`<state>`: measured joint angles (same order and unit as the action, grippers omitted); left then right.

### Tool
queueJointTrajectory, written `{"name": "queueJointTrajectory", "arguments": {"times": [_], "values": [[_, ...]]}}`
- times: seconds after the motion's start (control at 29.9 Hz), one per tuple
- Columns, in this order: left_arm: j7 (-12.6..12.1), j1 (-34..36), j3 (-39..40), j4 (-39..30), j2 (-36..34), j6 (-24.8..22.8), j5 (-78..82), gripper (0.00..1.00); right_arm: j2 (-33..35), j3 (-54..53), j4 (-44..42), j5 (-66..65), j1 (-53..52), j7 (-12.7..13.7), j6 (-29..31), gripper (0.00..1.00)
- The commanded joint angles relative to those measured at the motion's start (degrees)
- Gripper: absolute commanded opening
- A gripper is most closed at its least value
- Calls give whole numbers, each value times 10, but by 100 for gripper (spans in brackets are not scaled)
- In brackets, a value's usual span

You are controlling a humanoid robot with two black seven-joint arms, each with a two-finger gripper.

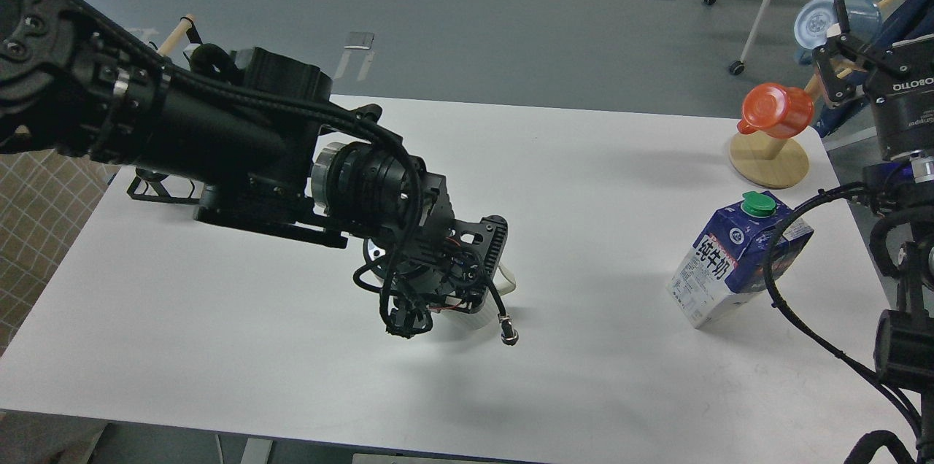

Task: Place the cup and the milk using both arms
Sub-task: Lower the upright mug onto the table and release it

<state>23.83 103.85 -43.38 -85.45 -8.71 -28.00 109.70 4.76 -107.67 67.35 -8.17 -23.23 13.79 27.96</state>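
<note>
Milk (733, 260): tall dark-blue and white carton, green round screw cap on sloped top, white Chinese characters down side; stands on white tabletop (598, 179) near right edge, long axis upright, cap end up. Cup (478, 316): only white sliver shows under left claw (430, 303) at tabletop middle; claw opening cannot be told, cables hide fingers. Right claw (835, 59) raised at right, fingers apart, holding nothing. Orange mug (777, 110) hangs on wooden stand (770, 161).

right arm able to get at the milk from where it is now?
Probably yes. The milk stands upright near the table's right edge, nothing around it; the right end effector is raised above and behind it. Only the arm's own black cable crosses in front.
</note>
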Motion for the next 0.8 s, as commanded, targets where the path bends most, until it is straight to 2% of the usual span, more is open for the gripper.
{"name": "queueJointTrajectory", "arguments": {"times": [0.0, 0.07, 0.17, 0.2, 0.27, 0.53, 0.67, 0.77], "values": [[0, 3, -5, 1, 4, 0, 3, 0, 0, -2, 0, 0, 1, 0, 0, 100], [0, 7, -6, 1, 9, 0, 3, 0, -1, -3, 0, 0, 4, 0, 0, 100], [1, 16, -7, 1, 16, 0, 3, 23, -1, -3, 0, 23, 12, 0, 0, 100], [1, 16, -7, 1, 16, 0, 3, 23, -1, -3, 0, 23, 12, 0, 0, 100], [1, 19, -6, 1, 17, 0, 1, 38, -1, -2, -2, 31, 14, 0, 0, 100], [1, 21, -6, 1, 26, 0, 0, 41, -1, -2, -5, 32, 14, 0, 0, 100], [2, 43, 2, 0, 26, 0, -12, 50, -1, -2, -5, 32, 14, 0, 0, 100], [2, 65, 24, 1, 24, 0, -51, 62, -1, -2, -4, 32, 14, 0, 0, 100]]}}
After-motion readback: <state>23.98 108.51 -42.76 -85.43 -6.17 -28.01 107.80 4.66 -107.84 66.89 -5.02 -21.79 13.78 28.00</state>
